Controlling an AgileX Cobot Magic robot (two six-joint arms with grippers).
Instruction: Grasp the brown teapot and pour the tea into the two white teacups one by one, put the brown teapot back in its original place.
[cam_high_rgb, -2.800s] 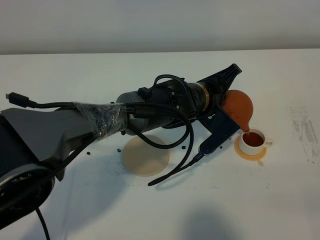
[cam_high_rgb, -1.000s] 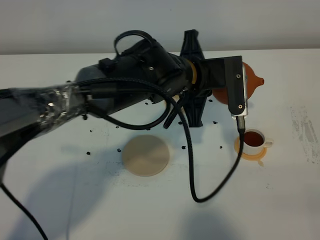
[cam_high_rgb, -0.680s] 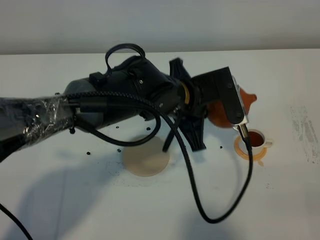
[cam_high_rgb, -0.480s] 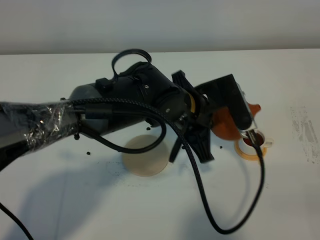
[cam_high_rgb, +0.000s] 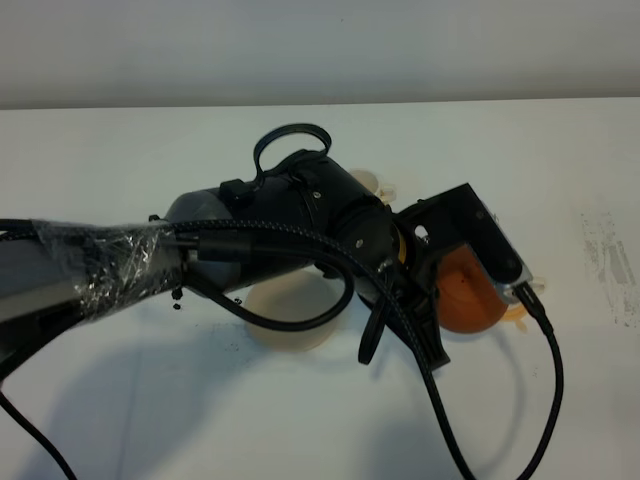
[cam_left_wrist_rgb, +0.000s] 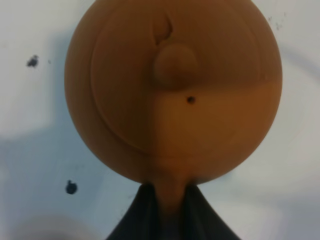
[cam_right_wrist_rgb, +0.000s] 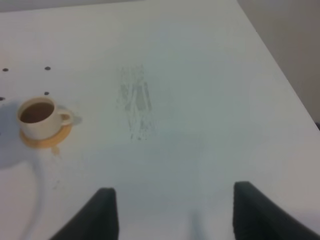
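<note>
My left gripper (cam_left_wrist_rgb: 166, 194) is shut on the loop handle of the brown teapot (cam_left_wrist_rgb: 172, 90), which is held level and seen from above, lid on. In the high view the teapot (cam_high_rgb: 468, 292) hangs at the right of the table, above the spot of the right teacup, which it hides there. That white teacup (cam_right_wrist_rgb: 37, 117), full of brown tea, stands on its orange-tan coaster (cam_right_wrist_rgb: 47, 138). The second white teacup (cam_high_rgb: 372, 181) peeks out behind the left arm. The beige mat (cam_high_rgb: 285, 305) lies partly under the arm. My right gripper (cam_right_wrist_rgb: 177, 215) is open and empty.
Small dark specks (cam_high_rgb: 178, 305) dot the white table near the mat and one speck (cam_left_wrist_rgb: 71, 187) lies below the teapot. A grey scuff mark (cam_right_wrist_rgb: 134, 105) lies right of the full cup. The table's right edge (cam_right_wrist_rgb: 280, 85) is close by.
The left arm tipped the teapot back level after pouring into the right cup, then swung it forward and down; it now covers that cup in the high view. The second cup has come into sight.
</note>
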